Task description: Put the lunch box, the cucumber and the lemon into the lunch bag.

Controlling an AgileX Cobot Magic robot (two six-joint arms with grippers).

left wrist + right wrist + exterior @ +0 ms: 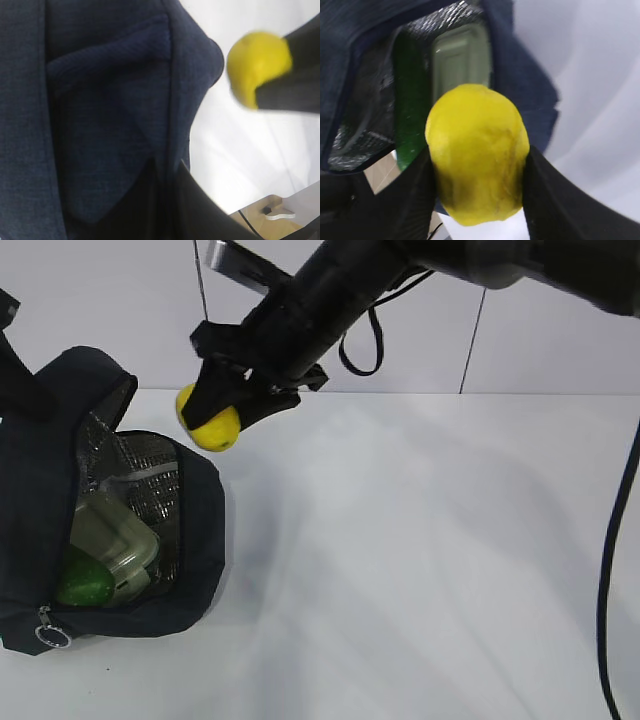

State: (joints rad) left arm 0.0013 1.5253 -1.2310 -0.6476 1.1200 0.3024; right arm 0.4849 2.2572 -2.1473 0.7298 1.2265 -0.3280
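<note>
One lemon (476,160), long axis toward bag (350,30)

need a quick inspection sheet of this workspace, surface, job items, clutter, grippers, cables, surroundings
surface: white table, bare apart from the bag.
lunch bag: dark navy, lying on the left with its mouth open, silver lining showing.
lunch box: pale green lid, inside the bag.
cucumber: green end visible inside the bag beside the lunch box.
lemon: yellow, held in the air just right of the bag's top edge.
clutter: nothing seen.
right gripper: closed on the lemon.
left gripper: partly visible at the left edge; its camera sits close against the bag fabric.
cables: black loop under the right arm; another cable at the right edge.
surroundings: pale wall panels behind.
</note>
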